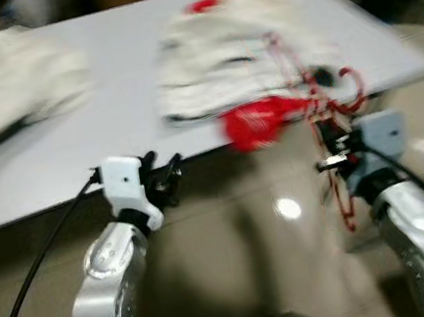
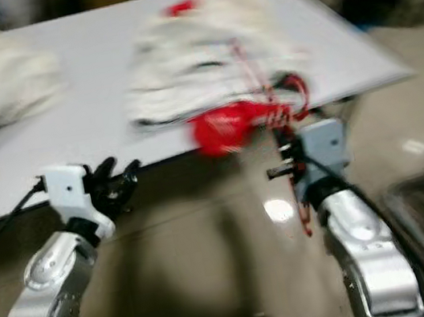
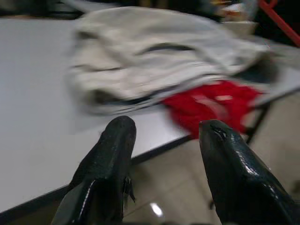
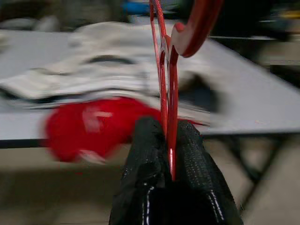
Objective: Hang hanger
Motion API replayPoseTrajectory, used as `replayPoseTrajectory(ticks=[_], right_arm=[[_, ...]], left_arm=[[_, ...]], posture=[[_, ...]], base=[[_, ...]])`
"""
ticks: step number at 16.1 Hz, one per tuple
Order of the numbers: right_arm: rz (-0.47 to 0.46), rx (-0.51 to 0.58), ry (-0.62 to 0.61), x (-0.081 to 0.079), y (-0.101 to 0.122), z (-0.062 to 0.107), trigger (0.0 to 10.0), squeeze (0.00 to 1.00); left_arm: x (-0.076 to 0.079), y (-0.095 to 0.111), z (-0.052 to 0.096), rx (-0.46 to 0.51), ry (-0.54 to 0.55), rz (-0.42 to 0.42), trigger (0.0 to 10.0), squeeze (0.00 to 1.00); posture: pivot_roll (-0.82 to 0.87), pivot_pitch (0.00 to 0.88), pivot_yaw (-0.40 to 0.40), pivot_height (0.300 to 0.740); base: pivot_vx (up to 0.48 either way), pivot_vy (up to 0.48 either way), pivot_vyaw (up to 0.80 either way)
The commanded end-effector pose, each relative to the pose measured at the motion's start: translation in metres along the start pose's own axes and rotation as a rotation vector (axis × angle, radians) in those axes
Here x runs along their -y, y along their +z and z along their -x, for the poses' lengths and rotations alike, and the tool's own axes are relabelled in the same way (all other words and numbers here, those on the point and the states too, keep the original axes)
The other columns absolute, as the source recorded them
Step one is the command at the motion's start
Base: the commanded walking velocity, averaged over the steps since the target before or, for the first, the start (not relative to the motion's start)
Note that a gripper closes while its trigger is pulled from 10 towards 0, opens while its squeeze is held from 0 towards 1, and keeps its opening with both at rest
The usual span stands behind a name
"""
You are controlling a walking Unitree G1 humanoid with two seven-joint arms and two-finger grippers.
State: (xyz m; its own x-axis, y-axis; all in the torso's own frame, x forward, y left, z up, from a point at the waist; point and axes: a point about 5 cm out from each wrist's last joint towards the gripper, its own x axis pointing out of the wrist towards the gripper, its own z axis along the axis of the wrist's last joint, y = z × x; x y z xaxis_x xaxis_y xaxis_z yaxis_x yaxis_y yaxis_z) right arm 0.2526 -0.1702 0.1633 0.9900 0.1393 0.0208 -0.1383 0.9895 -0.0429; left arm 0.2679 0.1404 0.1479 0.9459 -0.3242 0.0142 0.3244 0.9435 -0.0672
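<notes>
Your right gripper [image 4: 169, 140] is pinched on the red hanger [image 4: 168, 93], fingers pressed flat against its thin stem just below the hook; in the head views the hanger [image 1: 333, 154] sits at about 3 o'clock, upright in front of the table [image 1: 106, 111] edge, its lower part trailing down past the gripper toward the floor. Judgement: it's light, stiff and thin, probably smooth, so it can swivel or slide in a two-finger pinch; holding near the neck as you do looks right, since it leaves the hook free for hanging. Your left gripper [image 3: 164, 140] is spread and holds nothing, at about 9 o'clock by the near table edge. The right wrist view gives you the grip itself, stem between the fingers and the hook curving above; the blurred head views don't resolve that. The head views give you the layout: white clothes [image 1: 234, 49] at 12 o'clock, a red cloth [image 1: 259, 122] drooping over the edge.
</notes>
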Motion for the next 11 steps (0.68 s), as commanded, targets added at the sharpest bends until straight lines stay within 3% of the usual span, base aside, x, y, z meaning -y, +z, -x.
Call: replayPoseTrajectory(ticks=[1, 3, 4, 11], right_arm=[[-0.031, -0.001, 0.008, -0.004, 0.000, 0.002, 10.0, 0.00], [-0.062, -0.019, -0.020, -0.001, 0.000, 0.005, 10.0, 0.00], [-0.059, -0.024, -0.019, -0.001, 0.000, 0.005, 10.0, 0.00], [-0.030, -0.040, 0.054, -0.010, -0.002, 0.004, 10.0, 0.00]], left_arm=[[-0.006, 0.000, 0.003, -0.004, 0.011, -0.013, 10.0, 0.25], [-0.013, 0.001, 0.002, 0.022, 0.039, 0.019, 10.0, 0.11], [-0.013, 0.002, 0.003, 0.025, 0.042, 0.018, 10.0, 0.11], [-0.021, 0.000, 0.003, 0.016, 0.072, -0.010, 10.0, 0.11]], posture=[[-0.12, 0.142, 0.022, 0.740], [-0.13, 0.143, 0.019, 0.740], [-0.13, 0.143, 0.019, 0.740], [-0.13, 0.146, 0.019, 0.740]], base=[[0.000, 0.000, -0.80], [0.000, 0.000, -0.80], [0.000, 0.000, -0.80], [0.349, 0.000, 0.00]])
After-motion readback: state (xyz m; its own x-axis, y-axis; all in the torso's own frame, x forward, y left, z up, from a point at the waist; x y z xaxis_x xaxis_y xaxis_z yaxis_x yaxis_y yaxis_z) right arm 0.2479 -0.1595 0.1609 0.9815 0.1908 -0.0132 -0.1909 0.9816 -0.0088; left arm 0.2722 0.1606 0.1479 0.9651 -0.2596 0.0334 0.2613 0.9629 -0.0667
